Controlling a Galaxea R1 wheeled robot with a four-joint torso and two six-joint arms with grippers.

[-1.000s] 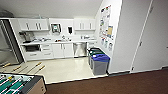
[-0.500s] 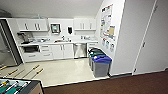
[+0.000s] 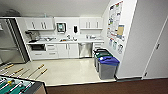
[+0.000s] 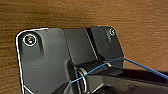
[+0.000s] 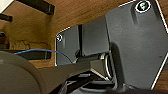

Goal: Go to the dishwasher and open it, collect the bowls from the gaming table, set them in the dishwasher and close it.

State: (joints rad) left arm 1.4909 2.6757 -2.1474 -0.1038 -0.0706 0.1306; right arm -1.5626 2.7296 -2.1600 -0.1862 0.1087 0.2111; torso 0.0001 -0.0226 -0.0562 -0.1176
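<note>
We look into a small kitchenette from the dark brown floor [image 3: 105, 88] outside it. The dishwasher [image 3: 85, 49] sits under the white counter [image 3: 65, 41], its steel front shut, between white base cabinets [image 3: 68, 50] on one side and a narrow stack of drawers [image 3: 97, 45] on the other. Above the counter hang white wall cabinets [image 3: 40, 24] — a second set [image 3: 91, 23] hangs further right — with a dispenser [image 3: 61, 27] between them. A tall steel refrigerator [image 3: 10, 42] stands at the left edge.

Along the right wall, bins are lined up, the nearest one grey with a blue lid [image 3: 108, 60], a green-lidded one [image 3: 102, 53] behind it. Posters [image 3: 115, 17] cover the wall above them. At the lower left corner we see the green field and rods of the football table [image 3: 15, 85], its handles reaching over the pale kitchen floor [image 3: 67, 71].

Both wrist views look down past the robot's dark plates onto wood-grain flooring [image 4: 75, 15] (a thin blue cable [image 4: 140, 64] crosses the left one). We cannot tell whether either hand is released or clenched.
</note>
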